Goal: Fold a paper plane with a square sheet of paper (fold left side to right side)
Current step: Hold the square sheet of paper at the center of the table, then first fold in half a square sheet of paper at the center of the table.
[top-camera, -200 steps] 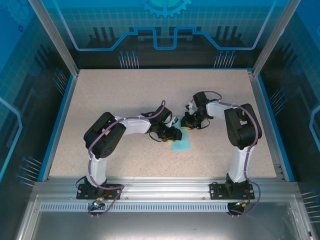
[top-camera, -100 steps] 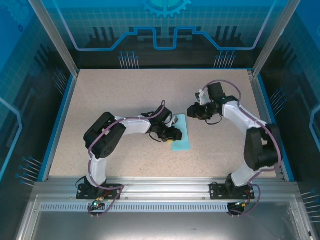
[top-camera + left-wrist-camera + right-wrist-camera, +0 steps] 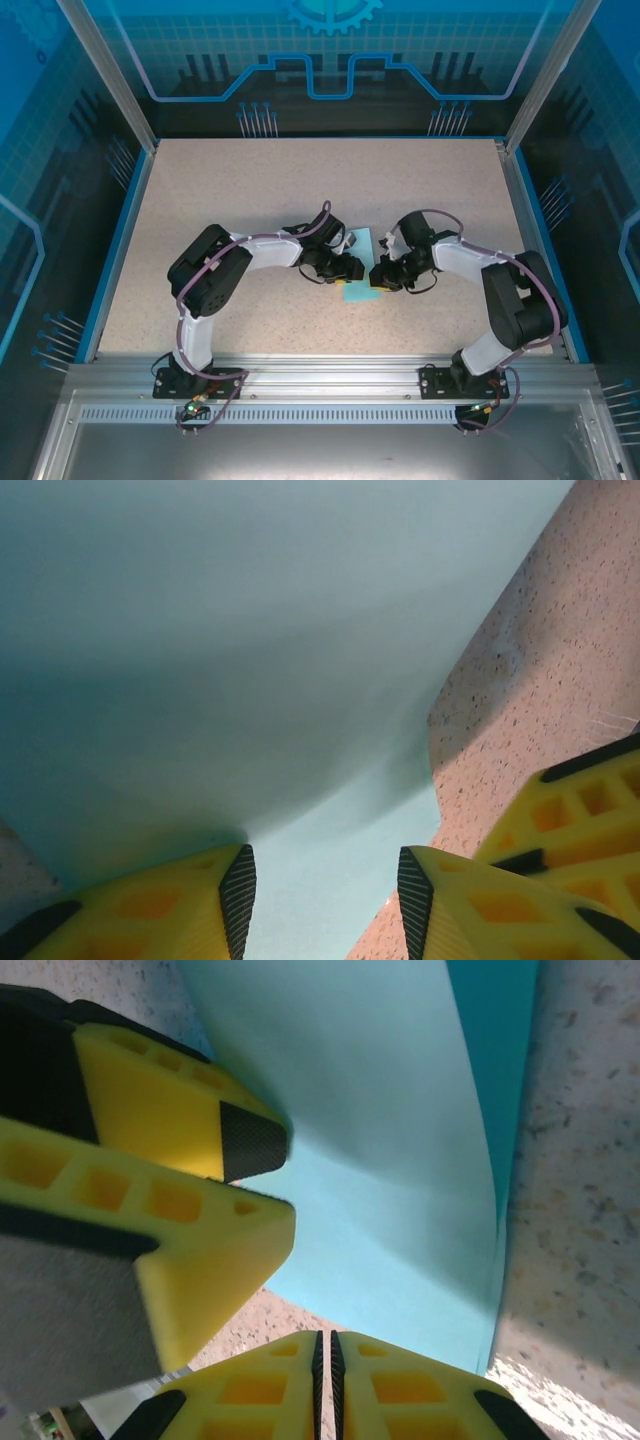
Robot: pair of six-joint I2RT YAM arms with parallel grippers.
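Observation:
The light-blue square sheet of paper point(image 3: 359, 243) lies mid-table as a narrow folded strip. My left gripper point(image 3: 352, 270) rests on its left side. In the left wrist view the left gripper point(image 3: 327, 905) stands open, its pads down on the paper point(image 3: 250, 660), whose upper layer bulges up. My right gripper point(image 3: 377, 282) comes from the right at the strip's near end. Seen from the right wrist, the right gripper point(image 3: 324, 1360) is shut with nothing between its pads, at the near edge of the paper point(image 3: 380, 1160). The left arm's yellow fingers point(image 3: 170, 1125) sit close beside it.
Speckled beige table point(image 3: 250, 200) with a blue rim point(image 3: 118, 240) and glass walls around it. Both arms' elbows bend outward, left point(image 3: 205, 265) and right point(image 3: 520, 300). In the left wrist view the right arm's yellow fingers point(image 3: 580, 820) crowd the lower right.
The right arm swung from the paper's far end out to the back right, then came back down to the paper's near end. The left arm has stayed put on the paper.

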